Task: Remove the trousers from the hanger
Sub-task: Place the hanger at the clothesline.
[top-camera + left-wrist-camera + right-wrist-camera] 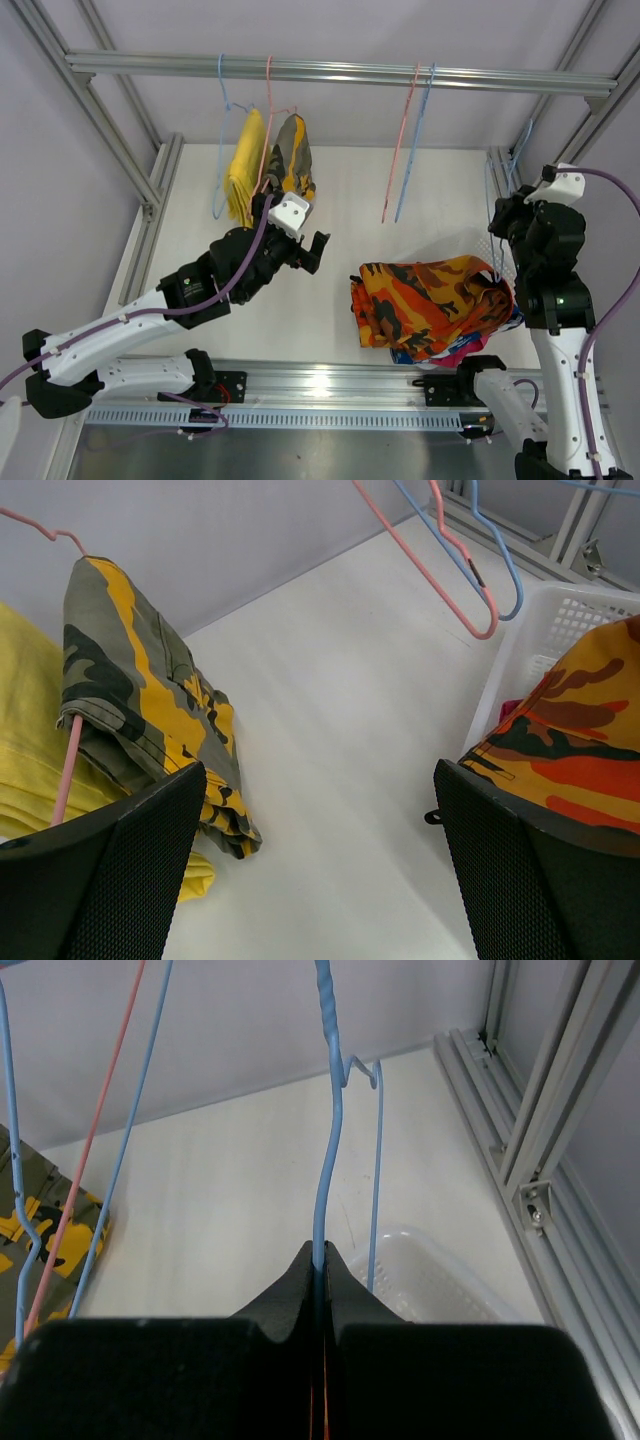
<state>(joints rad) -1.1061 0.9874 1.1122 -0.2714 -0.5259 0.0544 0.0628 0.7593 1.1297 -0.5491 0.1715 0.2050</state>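
Hovering open-fingered beside the camouflage pair, two pairs left on the rail

Over on the left, the left gripper hangs with its fingers spread as wide as they go and nothing between them. It sits just beside the camouflage trousers, which are draped over a pink hanger hooked on the rail. That wide spread looks meant to take in the thick fold of cloth.

The yellow trousers hang right against the camouflage pair on the outer side. To my eye a grab here could catch both.

On the far right, the right gripper is pinched tight on the wire of a bare blue hanger. I would guess it is about to hang it back on the rail.

Below sits the white basket, where the orange-red patterned trousers lie heaped on top. A magenta pair and a scrap of blue-and-white cloth peep out underneath.

Two empty hangers, one pink and one blue, dangle mid-rail between the arms. They hang close to the straight way from the camouflage pair to the basket, so cloth carried across could snag on them.
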